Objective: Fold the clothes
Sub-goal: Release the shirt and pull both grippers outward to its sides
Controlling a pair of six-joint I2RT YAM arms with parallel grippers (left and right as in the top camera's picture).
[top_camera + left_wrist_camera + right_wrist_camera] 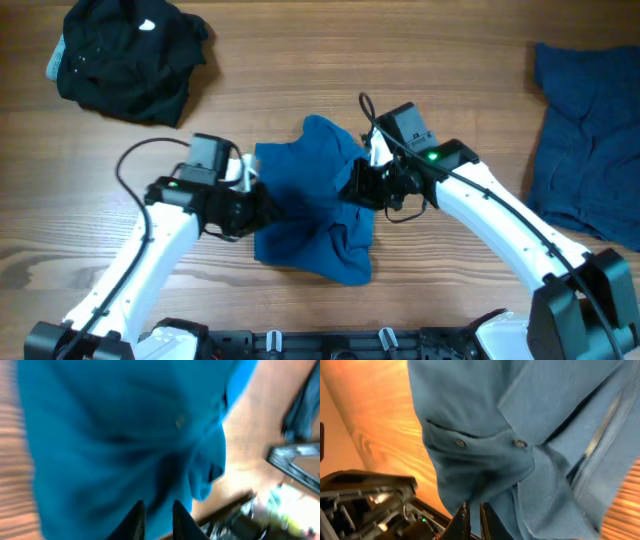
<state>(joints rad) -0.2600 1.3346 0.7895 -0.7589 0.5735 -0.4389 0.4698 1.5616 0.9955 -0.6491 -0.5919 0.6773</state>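
Wooden desk (pixel 330 60) shows bare boards between the three garments and along the top middle, so there is open room there. A dark blue garment (pixel 585 140) sprawls at the right edge and a black garment (pixel 125 55) is heaped at top left, both well apart from the crumpled blue shirt (pixel 310 200) at centre. The left fingers (pixel 258 203) hover above its left edge and the right fingers (pixel 358 186) above its right edge — each pair nearly closed, holding no cloth.

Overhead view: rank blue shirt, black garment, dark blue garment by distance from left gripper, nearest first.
1. blue shirt, table centre, right at the left gripper.
2. black garment, far corner on the left side.
3. dark blue garment, right edge.
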